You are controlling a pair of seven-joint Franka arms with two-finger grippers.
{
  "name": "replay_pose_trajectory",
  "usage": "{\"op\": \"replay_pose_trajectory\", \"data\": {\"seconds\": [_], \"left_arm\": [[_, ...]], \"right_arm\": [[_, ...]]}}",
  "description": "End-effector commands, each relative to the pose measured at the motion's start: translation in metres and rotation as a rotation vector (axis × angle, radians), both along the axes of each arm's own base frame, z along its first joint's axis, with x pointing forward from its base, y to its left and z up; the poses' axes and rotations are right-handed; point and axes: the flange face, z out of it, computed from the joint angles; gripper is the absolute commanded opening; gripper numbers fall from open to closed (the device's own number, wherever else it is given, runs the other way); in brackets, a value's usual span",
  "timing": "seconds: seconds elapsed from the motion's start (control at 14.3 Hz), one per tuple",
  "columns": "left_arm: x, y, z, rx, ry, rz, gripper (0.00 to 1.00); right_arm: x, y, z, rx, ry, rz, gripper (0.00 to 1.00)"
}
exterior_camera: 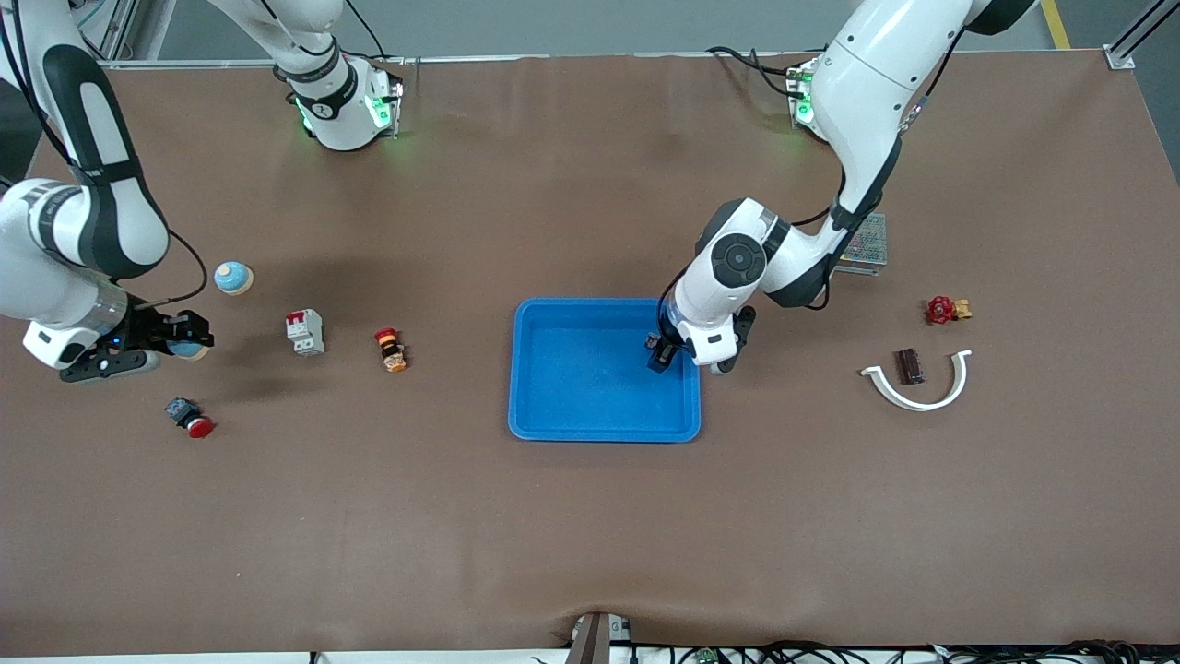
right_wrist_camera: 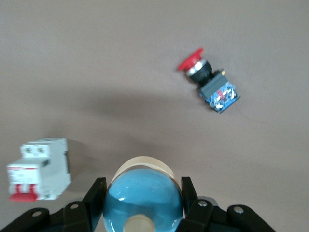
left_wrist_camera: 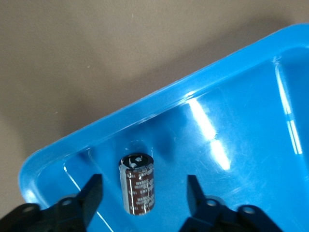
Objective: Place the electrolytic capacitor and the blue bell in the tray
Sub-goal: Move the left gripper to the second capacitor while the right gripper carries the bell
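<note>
The blue tray (exterior_camera: 572, 406) sits mid-table. My left gripper (exterior_camera: 658, 356) hangs low over the tray's end toward the left arm, open. In the left wrist view the electrolytic capacitor (left_wrist_camera: 138, 186), a dark brown cylinder with a silver top, rests on the tray floor (left_wrist_camera: 241, 145) between the spread fingers (left_wrist_camera: 92, 189), touching neither. My right gripper (exterior_camera: 184, 343) is at the right arm's end of the table, shut on a blue bell (right_wrist_camera: 142, 203) with a cream rim. The fingers (right_wrist_camera: 96, 191) press both sides of the dome.
A second blue bell (exterior_camera: 233, 278) stands on the table by the right gripper. Around it are a white circuit breaker (exterior_camera: 305, 331), a red push button (exterior_camera: 190, 418) and an orange switch (exterior_camera: 391, 349). A red valve (exterior_camera: 942, 310), white curved piece (exterior_camera: 879, 380), brown block (exterior_camera: 910, 365) and mesh box (exterior_camera: 867, 244) lie toward the left arm's end.
</note>
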Motion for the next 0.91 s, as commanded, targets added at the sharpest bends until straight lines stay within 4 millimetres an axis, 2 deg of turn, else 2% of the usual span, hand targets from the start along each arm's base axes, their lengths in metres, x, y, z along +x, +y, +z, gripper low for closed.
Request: {"op": "replay_pose_trajectory", "data": {"seconds": [0.0,0.14,0.21,0.28,0.56,0.7,0.77,0.84], "left_arm": [[0.008,0.008,0.048,0.035,-0.014,0.01,1.0],[0.012,0.011,0.072,0.077,-0.01,-0.012,1.0],[0.017,0.015,0.083,0.114,-0.007,-0.029,1.0],[0.024,0.027,0.093,0.149,-0.001,-0.038,1.0],[0.044,0.099,0.116,0.226,0.051,-0.155,1.0],[0.056,0.15,0.127,0.239,0.081,-0.212,1.0],[0.06,0.178,0.124,0.235,0.094,-0.24,1.0],[0.059,0.194,0.124,0.234,0.099,-0.282,1.0]], "right_arm": [[0.025,0.023,0.04,-0.002,0.015,-0.02,0.0],[0.035,0.05,0.063,-0.006,0.018,-0.082,0.0],[0.037,0.07,0.07,-0.011,0.011,-0.106,0.0],[0.039,0.09,0.077,-0.017,0.003,-0.15,0.0],[0.038,0.186,0.086,-0.032,0.017,-0.309,0.0],[0.033,0.24,0.086,-0.041,0.02,-0.384,0.0],[0.03,0.267,0.086,-0.043,0.015,-0.419,0.0],[0.026,0.29,0.085,-0.045,0.013,-0.45,0.0]]}}
